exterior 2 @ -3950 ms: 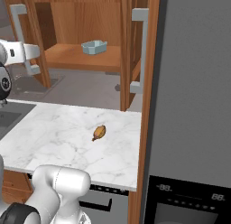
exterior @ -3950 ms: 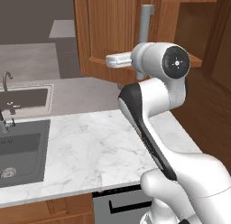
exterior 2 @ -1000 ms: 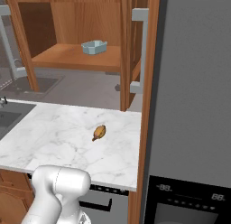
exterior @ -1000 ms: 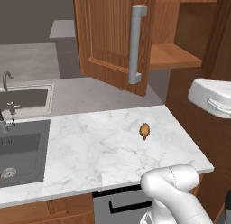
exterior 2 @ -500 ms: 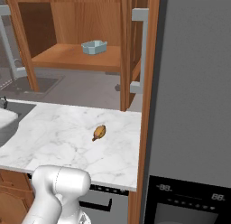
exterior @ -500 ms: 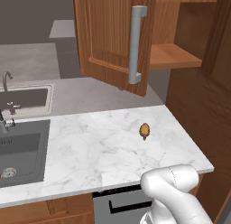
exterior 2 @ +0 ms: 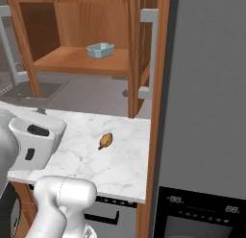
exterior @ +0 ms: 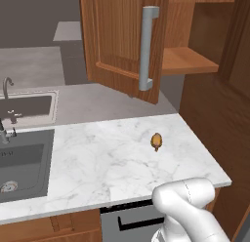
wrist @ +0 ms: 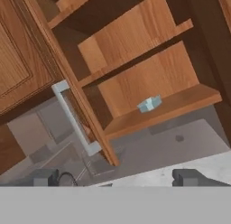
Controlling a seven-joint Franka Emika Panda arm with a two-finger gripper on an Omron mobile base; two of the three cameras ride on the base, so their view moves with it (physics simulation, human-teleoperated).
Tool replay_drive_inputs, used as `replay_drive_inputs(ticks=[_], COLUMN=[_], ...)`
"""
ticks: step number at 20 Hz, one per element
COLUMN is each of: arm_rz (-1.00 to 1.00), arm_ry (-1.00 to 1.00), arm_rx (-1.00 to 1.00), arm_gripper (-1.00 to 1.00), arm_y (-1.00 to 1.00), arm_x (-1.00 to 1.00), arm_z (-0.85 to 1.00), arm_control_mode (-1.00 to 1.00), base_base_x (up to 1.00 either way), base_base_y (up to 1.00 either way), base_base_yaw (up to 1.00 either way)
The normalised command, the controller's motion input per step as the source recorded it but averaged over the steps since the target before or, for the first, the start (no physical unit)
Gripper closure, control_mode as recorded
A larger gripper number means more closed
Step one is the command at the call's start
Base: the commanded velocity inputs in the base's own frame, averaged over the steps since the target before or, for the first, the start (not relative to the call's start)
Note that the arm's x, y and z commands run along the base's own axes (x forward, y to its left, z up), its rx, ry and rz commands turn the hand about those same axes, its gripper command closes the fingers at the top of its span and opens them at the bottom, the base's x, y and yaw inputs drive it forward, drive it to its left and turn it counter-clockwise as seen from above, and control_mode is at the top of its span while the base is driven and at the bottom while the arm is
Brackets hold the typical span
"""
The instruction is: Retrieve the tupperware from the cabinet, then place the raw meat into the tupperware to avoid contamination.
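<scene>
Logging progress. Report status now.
Gripper open, empty. Cabinet doors open, tupperware on its shelf. Raw meat on counter. Nothing blocking.

The tupperware (wrist: 150, 103) sits on the shelf (wrist: 180, 105) of the open cabinet (wrist: 131, 42), its door (wrist: 27, 60) with grey handle (wrist: 74, 117) swung left

So the arm got swung away from the cabinet (exterior 2: 81, 21) door it was up against 4 seconds back, dropped out of sight briefly, and the hand is now seen drawn back in front of the counter.
</scene>
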Motion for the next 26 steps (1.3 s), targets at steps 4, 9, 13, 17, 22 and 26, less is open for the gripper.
replay_drive_inputs(ticks=[4, 9, 13, 17, 22, 26], arm_rz=[0.08, 0.01, -0.12, -0.19, -0.06, 0.05], arm_ry=[0.01, -0.01, -0.09, -0.08, -0.02, 0.07], arm_rx=[0.01, -0.02, -0.11, -0.09, 0.0, 0.08], arm_gripper=[-1.0, -1.0, -1.0, -1.0, -1.0, -1.0], arm_y=[-0.09, 0.2, 0.63, 0.37, 0.02, -0.08], arm_x=[0.61, 0.53, 0.26, 0.11, 0.01, 0.05], arm_z=[-0.26, -0.3, -0.21, -0.02, 0.06, 0.3], arm_control_mode=[-1.0, -1.0, -1.0, -1.0, -1.0, -1.0], base_base_x=[0.0, 0.0, 0.0, 0.0, 0.0, 0.0], base_base_y=[0.0, 0.0, 0.0, 0.0, 0.0, 0.0], base_base_yaw=[0.0, 0.0, 0.0, 0.0, 0.0, 0.0])
